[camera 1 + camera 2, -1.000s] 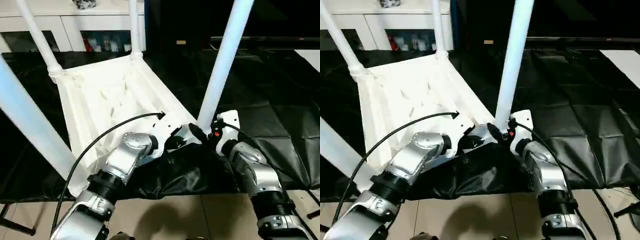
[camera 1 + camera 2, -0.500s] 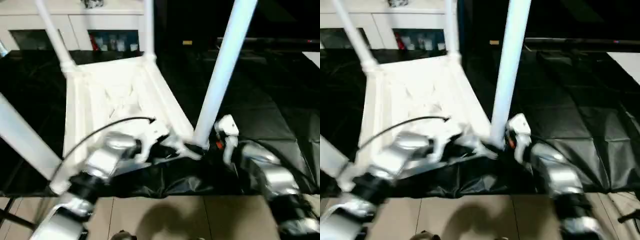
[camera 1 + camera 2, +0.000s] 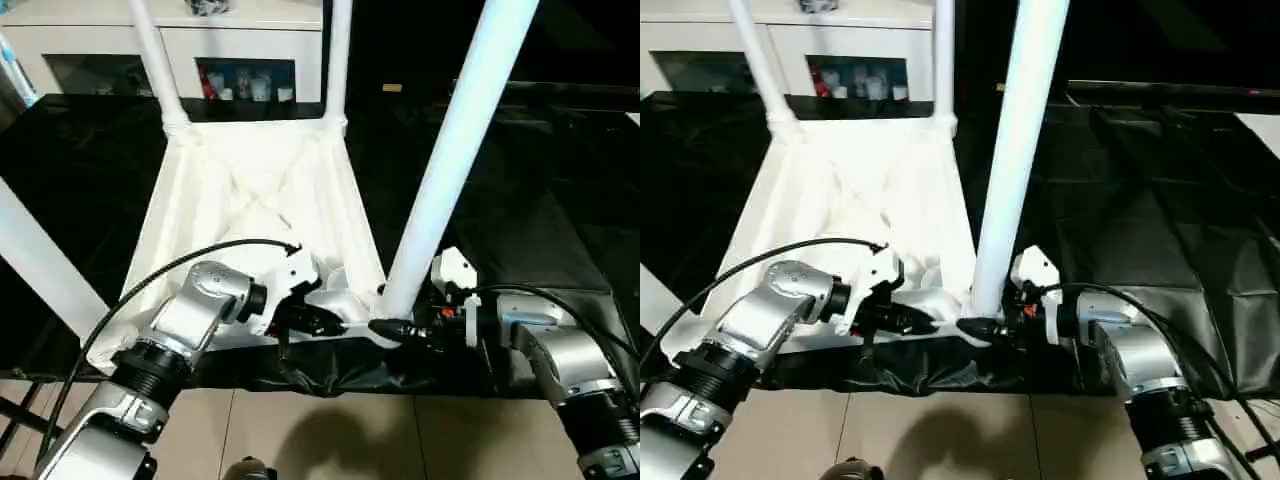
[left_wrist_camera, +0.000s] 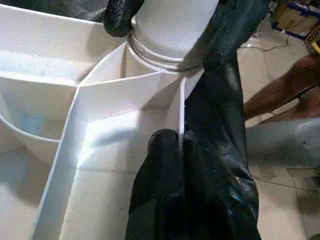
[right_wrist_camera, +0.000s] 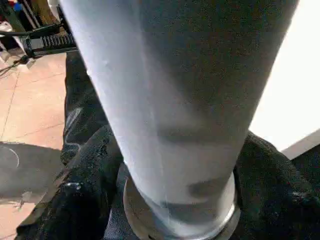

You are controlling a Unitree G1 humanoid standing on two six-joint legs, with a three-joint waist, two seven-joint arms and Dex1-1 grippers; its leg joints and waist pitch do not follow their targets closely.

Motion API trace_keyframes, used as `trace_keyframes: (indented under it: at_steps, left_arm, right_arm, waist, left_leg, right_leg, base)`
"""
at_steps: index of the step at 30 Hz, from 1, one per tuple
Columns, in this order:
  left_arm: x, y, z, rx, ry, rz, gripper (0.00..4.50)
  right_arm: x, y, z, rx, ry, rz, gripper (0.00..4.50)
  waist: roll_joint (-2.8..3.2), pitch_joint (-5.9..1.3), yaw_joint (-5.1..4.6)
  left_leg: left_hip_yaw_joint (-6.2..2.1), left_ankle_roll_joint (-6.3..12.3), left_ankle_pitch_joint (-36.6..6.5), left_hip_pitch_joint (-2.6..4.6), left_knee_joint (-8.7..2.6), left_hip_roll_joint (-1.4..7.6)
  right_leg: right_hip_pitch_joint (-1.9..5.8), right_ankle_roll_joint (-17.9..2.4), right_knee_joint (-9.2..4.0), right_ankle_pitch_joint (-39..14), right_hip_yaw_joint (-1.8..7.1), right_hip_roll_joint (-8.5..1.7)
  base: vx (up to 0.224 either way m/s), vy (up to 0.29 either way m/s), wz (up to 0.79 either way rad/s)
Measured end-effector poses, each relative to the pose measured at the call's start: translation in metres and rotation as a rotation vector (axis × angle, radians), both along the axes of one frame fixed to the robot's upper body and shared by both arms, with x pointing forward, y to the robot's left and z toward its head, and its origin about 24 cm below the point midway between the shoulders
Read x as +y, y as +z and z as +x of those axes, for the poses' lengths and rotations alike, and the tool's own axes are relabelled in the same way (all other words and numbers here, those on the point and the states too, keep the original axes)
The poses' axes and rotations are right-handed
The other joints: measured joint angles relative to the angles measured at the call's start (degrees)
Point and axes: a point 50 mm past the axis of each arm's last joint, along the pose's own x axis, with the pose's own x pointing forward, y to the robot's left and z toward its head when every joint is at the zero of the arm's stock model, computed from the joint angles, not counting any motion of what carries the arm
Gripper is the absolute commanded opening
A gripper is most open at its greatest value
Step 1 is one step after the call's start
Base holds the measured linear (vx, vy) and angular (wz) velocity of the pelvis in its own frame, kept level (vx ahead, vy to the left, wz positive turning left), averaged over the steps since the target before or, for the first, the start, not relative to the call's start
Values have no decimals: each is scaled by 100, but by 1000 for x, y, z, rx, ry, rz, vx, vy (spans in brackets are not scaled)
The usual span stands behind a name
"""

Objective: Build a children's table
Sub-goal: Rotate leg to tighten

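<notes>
Left fingers (image 4: 165, 150) pinch the stiff, light table (image 3: 250, 190) rim; right fingers (image 5: 95, 165) straddle the slippery leg (image 3: 450, 160) base

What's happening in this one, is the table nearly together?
The robot is working on an upturned white children's table that lies on black sheeting, with four legs standing up from its corner sockets. The left gripper is shut on a thin rib of the top's rim next to the near right socket. The right gripper is at the base of the near right leg, its fingers on either side of it. White cabinets stand behind.
</notes>
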Motion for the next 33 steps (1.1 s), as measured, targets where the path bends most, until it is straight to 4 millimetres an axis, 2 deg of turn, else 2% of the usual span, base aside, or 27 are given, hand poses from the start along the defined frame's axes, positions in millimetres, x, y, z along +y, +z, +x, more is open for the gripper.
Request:
trace_keyframes:
  at_steps: [4, 14, 18, 21, 25, 28, 33]
  left_arm:
    - [0, 0, 0, 1, -2, 1, 0]
    - [-1, -2, 0, -2, 15, 3, 0]
    - [-12, -4, 5, -50, 109, 2, 0]
    - [-27, -6, 16, -95, 256, 1, 0]
    - [-41, -7, 22, -105, 351, 0, 0]
    - [-52, -6, 27, -131, 415, 6, 0]
    - [-61, -4, 30, -161, 453, 12, 0]
  right_arm:
    - [1, -1, 0, -14, 11, -18, 264]
    - [4, -3, 0, -19, 1, -1, 252]
    - [1, -9, 8, -22, -168, 36, 250]
    - [3, -12, 27, -44, -411, 53, 249]
    - [7, -14, 36, -56, -550, 57, 248]
    - [11, -13, 45, -63, -664, 63, 248]
    - [13, -12, 51, -74, -745, 78, 248]
  waist:
    - [-3, -1, -1]
    - [-7, -3, -3]
    - [-15, -8, -46]
    - [-17, -10, -213]
    - [-13, -13, -307]
    - [-13, -13, -335]
    - [-12, -13, -329]
  left_leg:
    - [0, 0, 0, 0, 3, 1]
    - [0, 0, 0, 1, 4, 1]
    - [1, 0, 1, 23, 15, 2]
    - [1, -1, 2, 32, 23, 1]
    - [-2, -2, 2, 38, 18, 0]
    - [-2, -2, 2, 34, 17, 0]
    - [-1, 2, -2, 27, 4, -2]
  right_leg:
    - [0, 0, 1, 0, 0, 0]
    - [1, 0, 4, 0, 0, 0]
    - [22, -1, 5, 3, 2, 0]
    - [22, 24, 1, -4, 3, 0]
    - [24, 28, 0, -3, 0, -1]
    - [15, 26, 1, 0, 0, 0]
    - [6, -4, -1, 19, 0, 0]
  base:
    - [0, 0, 0]
    - [0, 0, 0]
    - [0, 0, 0]
    - [0, 0, 0]
    - [0, 0, 0]
    - [0, 0, 0]
    - [0, 0, 0]
